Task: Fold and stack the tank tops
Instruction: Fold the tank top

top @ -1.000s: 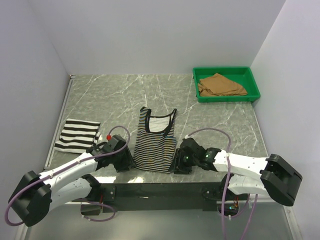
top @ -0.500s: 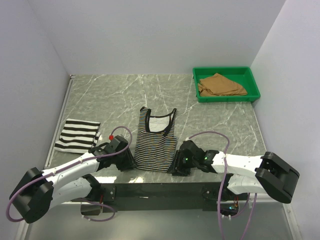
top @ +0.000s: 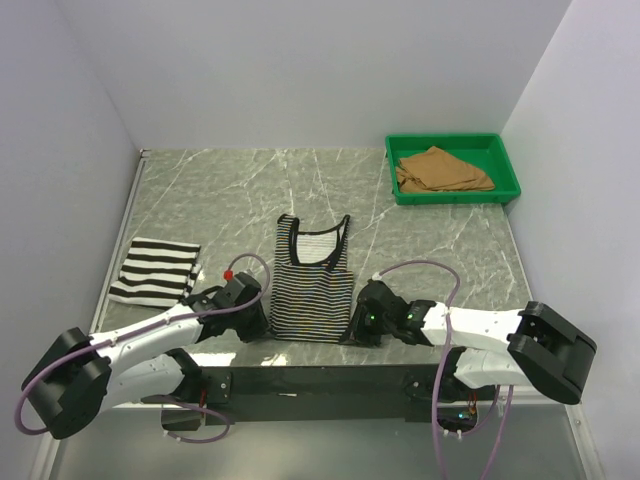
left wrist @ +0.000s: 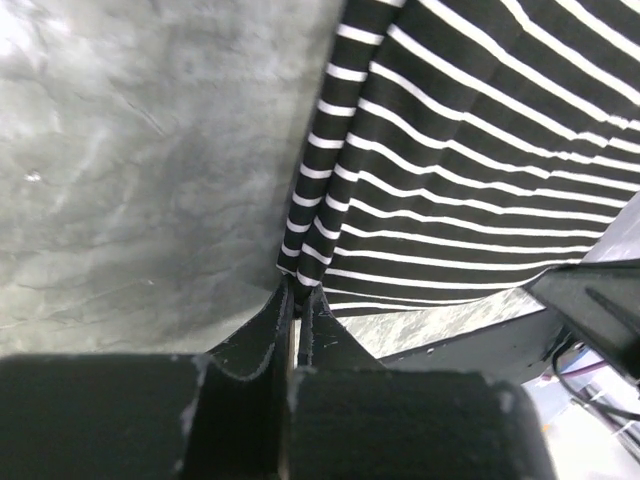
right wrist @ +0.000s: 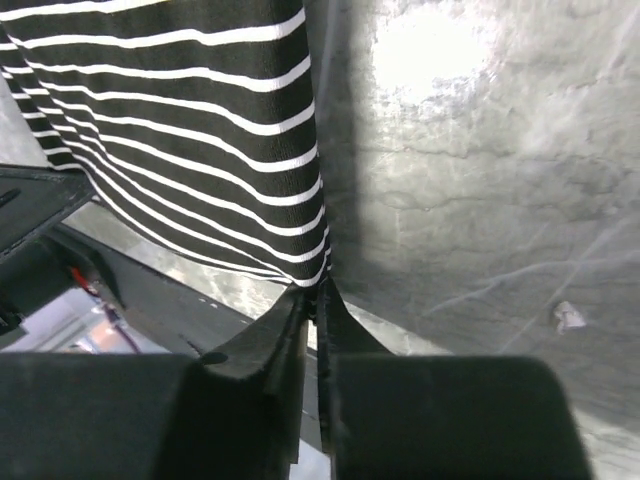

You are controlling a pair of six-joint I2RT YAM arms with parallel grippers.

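Observation:
A thin-striped black-and-white tank top (top: pixel 312 285) lies flat mid-table, straps toward the back. My left gripper (top: pixel 262 322) is shut on its near left hem corner (left wrist: pixel 298 275), the cloth pinched between the fingertips. At the opposite side, my right gripper (top: pixel 353 326) is shut on the near right hem corner (right wrist: pixel 318 280). A wide-striped tank top (top: pixel 156 268) lies folded at the left. In the green tray at the back right rests the tan-brown tank top (top: pixel 440 170).
The green plastic tray (top: pixel 507 170) stands in the back right corner. White walls enclose the marble table on three sides. A black rail (top: pixel 320 375) runs along the near edge, close behind both grippers.
Both grippers have closed onto the near hem corners of the thin-striped top. The hem has stayed about where it was.

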